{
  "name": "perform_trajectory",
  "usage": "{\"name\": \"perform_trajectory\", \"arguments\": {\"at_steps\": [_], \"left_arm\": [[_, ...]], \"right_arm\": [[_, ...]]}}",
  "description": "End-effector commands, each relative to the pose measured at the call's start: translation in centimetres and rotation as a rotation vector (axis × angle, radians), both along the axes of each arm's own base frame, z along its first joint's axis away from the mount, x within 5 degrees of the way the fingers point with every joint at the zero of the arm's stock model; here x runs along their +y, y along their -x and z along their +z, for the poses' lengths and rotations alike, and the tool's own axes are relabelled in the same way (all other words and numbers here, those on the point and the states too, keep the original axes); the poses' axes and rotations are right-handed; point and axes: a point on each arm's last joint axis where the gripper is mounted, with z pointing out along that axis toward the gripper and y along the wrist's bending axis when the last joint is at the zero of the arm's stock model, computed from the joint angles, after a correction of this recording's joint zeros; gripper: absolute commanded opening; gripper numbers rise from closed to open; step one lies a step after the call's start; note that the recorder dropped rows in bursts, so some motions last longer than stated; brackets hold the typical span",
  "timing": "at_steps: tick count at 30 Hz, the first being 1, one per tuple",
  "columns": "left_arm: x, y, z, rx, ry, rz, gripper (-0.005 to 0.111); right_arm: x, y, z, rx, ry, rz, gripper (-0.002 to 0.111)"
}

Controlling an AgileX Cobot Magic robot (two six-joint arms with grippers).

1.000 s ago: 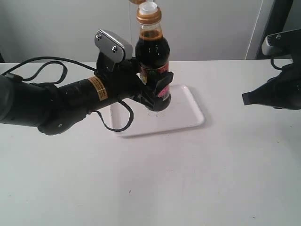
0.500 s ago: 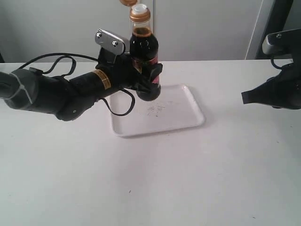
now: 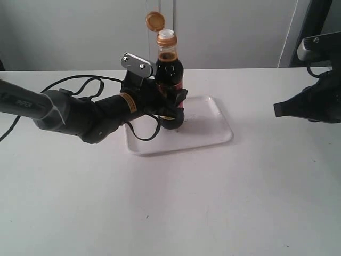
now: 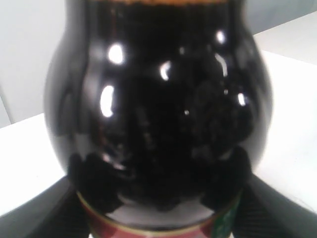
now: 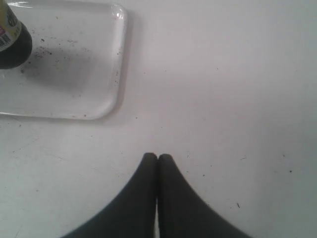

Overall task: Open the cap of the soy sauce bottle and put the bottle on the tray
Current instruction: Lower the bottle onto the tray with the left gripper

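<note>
Now: bottle upright over the tray, cap flipped open

My left gripper (image 3: 171,104) is clenched around the belly of the bottle (image 3: 169,66), one finger on each side at the label. From my left wrist, the dark liquid fills nearly the whole view. The bottle stands upright over the left half of the white tray (image 3: 213,130). Its base is down at the tray's floor, though I cannot tell whether it touches. The cap (image 3: 154,20) is tipped back on its hinge, and the white spout (image 3: 166,36) shows. My right gripper (image 5: 157,159) hovers over the table (image 5: 223,99), well apart from the tray, jaws pressed together on nothing.
</note>
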Motion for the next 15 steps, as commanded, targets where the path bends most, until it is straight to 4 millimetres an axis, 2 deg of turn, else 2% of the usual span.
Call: {"name": "perform_trajectory", "arguments": {"at_steps": [1,15], "left_arm": [[-0.3,-0.1,2.9,-0.11,0.112,-0.01,0.0],[-0.7,-1.0,0.9,-0.066,0.079,0.009,0.0]], "right_arm": [[0.0,0.2,0.1,-0.014,0.0,-0.001,0.0],[0.0,0.1,0.1,-0.016,0.0,-0.001,0.0]]}}
